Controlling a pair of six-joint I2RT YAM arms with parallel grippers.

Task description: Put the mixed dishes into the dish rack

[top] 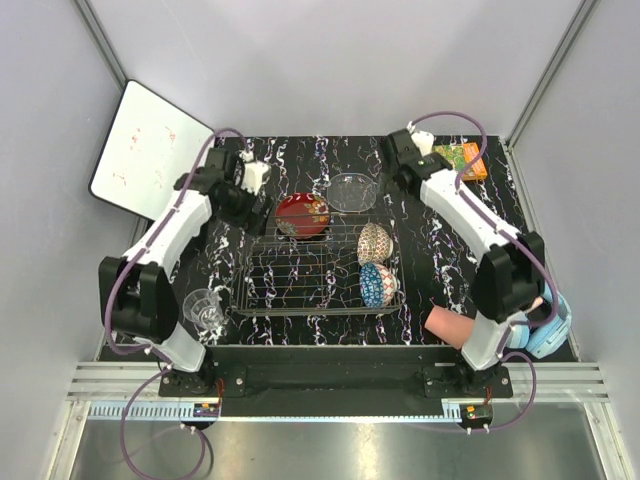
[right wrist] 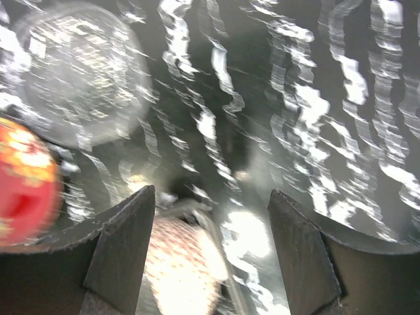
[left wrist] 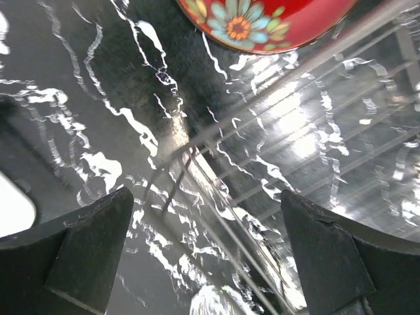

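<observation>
The wire dish rack [top: 300, 272] lies mid-table. A beige-brown patterned bowl [top: 374, 242] and a blue patterned bowl [top: 378, 284] stand on edge in its right end. The red gold-patterned dish [top: 303, 215] leans at the rack's back edge. Behind it on the table is the clear glass bowl [top: 352, 192]. A clear glass cup [top: 205, 308] stands left of the rack, and a salmon-pink cup [top: 447, 324] lies at the front right. My left gripper [left wrist: 207, 230] is open and empty over the rack's wires [left wrist: 295, 151], beside the red dish [left wrist: 262, 23]. My right gripper [right wrist: 210, 223] is open and empty, with the glass bowl [right wrist: 79, 72] ahead to its left and the beige bowl [right wrist: 184, 269] beneath it.
An orange book [top: 462, 160] lies at the back right. Blue headphones [top: 548, 325] sit by the right arm's base. A white board [top: 150, 150] leans at the back left. Grey walls close in both sides.
</observation>
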